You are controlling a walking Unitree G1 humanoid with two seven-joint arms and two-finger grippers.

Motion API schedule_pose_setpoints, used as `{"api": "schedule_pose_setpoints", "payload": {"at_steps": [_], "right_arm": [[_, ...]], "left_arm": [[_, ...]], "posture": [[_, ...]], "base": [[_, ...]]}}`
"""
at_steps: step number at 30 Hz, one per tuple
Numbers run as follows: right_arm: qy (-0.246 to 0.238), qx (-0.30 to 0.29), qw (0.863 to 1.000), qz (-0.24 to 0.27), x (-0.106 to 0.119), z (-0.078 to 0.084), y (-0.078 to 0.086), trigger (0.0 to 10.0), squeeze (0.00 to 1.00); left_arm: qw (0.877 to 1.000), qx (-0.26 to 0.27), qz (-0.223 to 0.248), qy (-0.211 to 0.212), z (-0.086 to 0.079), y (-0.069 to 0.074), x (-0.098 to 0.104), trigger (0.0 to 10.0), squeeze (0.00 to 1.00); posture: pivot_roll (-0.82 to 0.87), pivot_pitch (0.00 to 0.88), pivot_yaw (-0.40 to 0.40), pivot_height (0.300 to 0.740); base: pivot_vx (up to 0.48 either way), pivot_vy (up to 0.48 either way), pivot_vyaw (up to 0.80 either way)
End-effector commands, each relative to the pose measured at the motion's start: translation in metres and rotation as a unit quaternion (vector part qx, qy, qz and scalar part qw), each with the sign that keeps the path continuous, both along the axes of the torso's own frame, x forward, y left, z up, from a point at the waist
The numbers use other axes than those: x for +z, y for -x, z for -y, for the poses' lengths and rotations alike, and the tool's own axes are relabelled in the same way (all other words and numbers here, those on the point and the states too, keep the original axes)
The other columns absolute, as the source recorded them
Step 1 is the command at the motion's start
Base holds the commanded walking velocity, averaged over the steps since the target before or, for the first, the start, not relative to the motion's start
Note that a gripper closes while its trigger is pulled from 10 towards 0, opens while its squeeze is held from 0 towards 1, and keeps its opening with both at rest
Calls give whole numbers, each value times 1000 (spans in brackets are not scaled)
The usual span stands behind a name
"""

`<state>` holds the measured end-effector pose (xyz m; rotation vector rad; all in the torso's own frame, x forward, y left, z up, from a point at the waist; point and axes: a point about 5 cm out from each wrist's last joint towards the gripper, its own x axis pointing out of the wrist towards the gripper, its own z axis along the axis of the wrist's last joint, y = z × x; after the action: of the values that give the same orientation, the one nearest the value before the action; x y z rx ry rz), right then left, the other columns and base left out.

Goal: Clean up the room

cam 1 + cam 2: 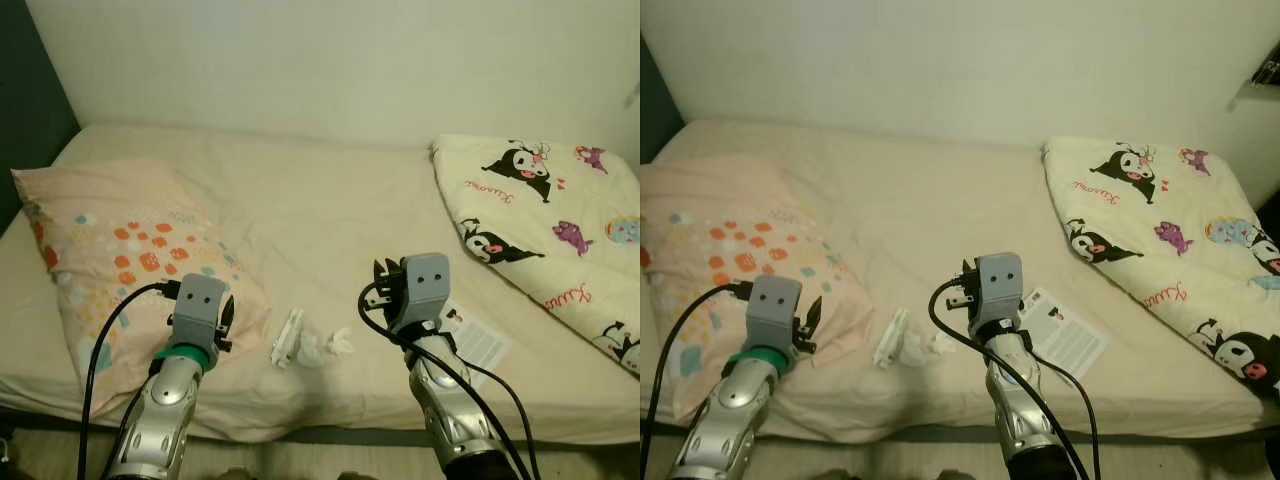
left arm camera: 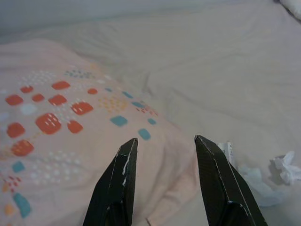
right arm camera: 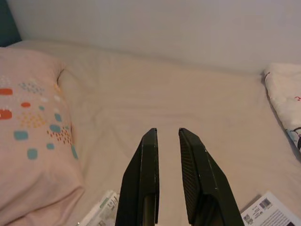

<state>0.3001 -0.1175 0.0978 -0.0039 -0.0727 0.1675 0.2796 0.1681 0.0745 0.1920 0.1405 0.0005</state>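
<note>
Rubbish lies on the bed (image 1: 330, 220): crumpled tissues (image 1: 325, 345) and a white wrapper (image 1: 288, 337) between the open left gripper (image 2: 164, 146) and the right gripper (image 3: 168, 134), whose fingers are narrowly apart. A leaflet (image 1: 1065, 330) lies just right of it. Risk: pinching the nearby pillow (image 1: 120, 250) or sheet together with the tissues.

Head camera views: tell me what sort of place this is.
Most likely a bedroom: a wide bed with a cream sheet, a pale pink pillow with orange and teal dots, and a folded cream cartoon-print blanket.
</note>
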Motion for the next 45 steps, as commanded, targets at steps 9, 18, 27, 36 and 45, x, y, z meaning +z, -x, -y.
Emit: {"api": "schedule_pose_setpoints", "payload": {"at_steps": [9,18,27,36,45], "right_arm": [[6,1,1000,-14,-8,3,3,10000,0],[1,13,1000,-18,-9,2,4,10000,0],[-6,28,999,-25,-12,-2,5,10000,0],[-12,75,996,-39,-15,-14,8,10000,0],[-9,72,996,-42,-16,-11,12,10000,0]], "left_arm": [[1000,-9,0,19,11,-5,0,10000,0],[1000,-8,15,25,14,-11,9,10000,0],[1000,-5,-2,16,15,-15,8,10000,0],[998,-22,-54,-21,36,-34,-8,10000,706],[997,-38,-70,-21,48,-47,-9,10000,1000]], "posture": [[-53,14,-37,605],[-56,22,-31,565],[-40,63,-30,540],[-32,135,-51,515],[-59,152,-49,515]], "base": [[0,0,0],[0,0,0],[0,0,0],[0,0,0],[0,0,0]]}}
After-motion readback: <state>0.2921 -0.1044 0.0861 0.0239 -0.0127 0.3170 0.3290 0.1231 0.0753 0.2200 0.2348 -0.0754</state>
